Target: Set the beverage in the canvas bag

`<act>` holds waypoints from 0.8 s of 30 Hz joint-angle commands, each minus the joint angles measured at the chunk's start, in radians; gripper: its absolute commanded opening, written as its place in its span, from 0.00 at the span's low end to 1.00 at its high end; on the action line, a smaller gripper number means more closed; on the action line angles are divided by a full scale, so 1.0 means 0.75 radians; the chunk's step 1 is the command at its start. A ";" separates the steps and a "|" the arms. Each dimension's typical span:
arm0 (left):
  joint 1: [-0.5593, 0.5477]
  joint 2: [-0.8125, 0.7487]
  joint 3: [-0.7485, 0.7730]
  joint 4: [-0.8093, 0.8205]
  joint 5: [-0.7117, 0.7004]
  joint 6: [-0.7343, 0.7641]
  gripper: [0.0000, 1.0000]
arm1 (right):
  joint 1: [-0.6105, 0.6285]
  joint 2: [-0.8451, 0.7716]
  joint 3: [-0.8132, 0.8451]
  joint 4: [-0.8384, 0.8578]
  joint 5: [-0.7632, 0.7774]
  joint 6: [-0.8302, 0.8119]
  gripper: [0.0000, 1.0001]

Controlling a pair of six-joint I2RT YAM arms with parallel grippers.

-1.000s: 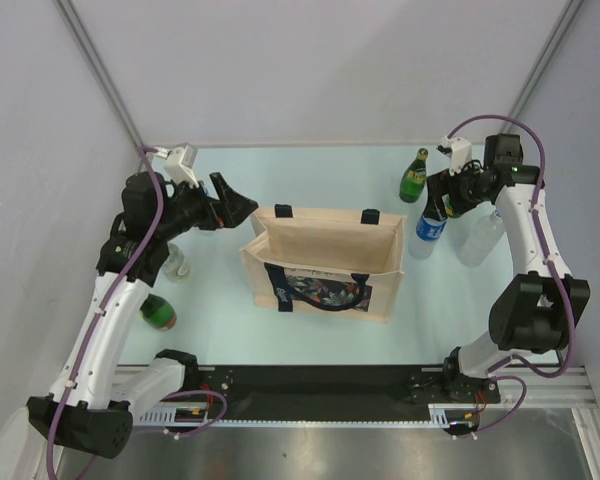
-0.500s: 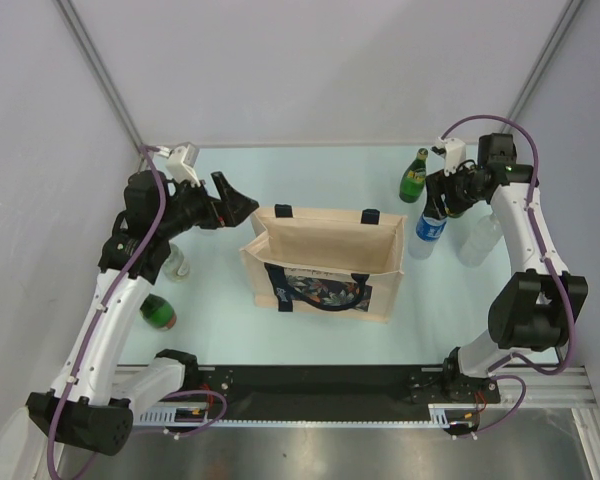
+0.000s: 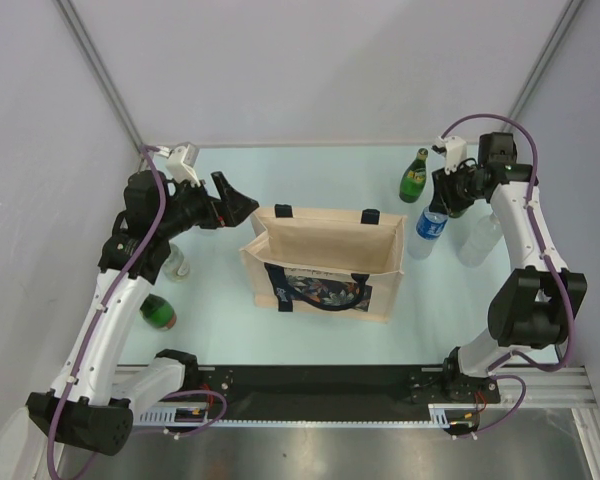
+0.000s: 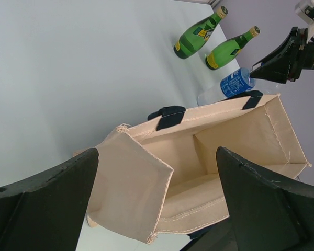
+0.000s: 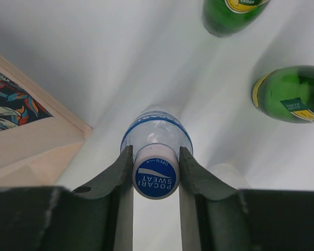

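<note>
The beverage [image 3: 430, 226] is a clear bottle with a blue label and a blue cap [image 5: 156, 179], standing upright just right of the canvas bag [image 3: 325, 262]. My right gripper [image 5: 155, 151] comes down on it from above and is shut on the cap and neck, one finger on each side. The beige bag stands open on the table, its dark patterned panel [image 5: 10, 99] showing at the left of the right wrist view. My left gripper [image 3: 242, 208] hangs open at the bag's left end, and its fingers [image 4: 42, 198] frame the folded side flap [image 4: 131, 183].
A green bottle [image 3: 413, 177] stands behind the beverage, and a second one [image 5: 290, 94] shows in the right wrist view. A clear bottle [image 3: 480, 238] stands to its right. By the left arm are a clear bottle [image 3: 175, 262] and a green one [image 3: 158, 312].
My right gripper's fingers have closed onto the beverage's cap, from wide open a second ago. The right wrist shifted slightly. The left arm and the bag have not moved.
</note>
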State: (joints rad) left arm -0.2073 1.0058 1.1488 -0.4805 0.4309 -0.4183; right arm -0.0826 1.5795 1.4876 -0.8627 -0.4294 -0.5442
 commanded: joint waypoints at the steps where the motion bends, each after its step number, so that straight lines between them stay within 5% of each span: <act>1: -0.008 -0.026 0.049 0.041 0.031 0.005 1.00 | 0.004 -0.018 0.015 -0.052 -0.027 0.002 0.15; 5: -0.010 -0.028 0.047 0.031 0.047 0.001 1.00 | 0.002 -0.044 0.052 -0.052 -0.025 -0.005 0.00; 15: -0.010 -0.028 0.025 0.017 0.109 -0.011 1.00 | -0.025 -0.147 0.338 -0.114 -0.049 -0.013 0.00; 24: -0.061 0.001 0.010 0.007 0.096 -0.017 1.00 | -0.002 -0.147 0.869 -0.195 -0.139 0.063 0.00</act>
State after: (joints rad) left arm -0.2314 1.0058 1.1488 -0.4816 0.4847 -0.4210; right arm -0.0978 1.5387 1.9434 -1.0485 -0.4526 -0.5392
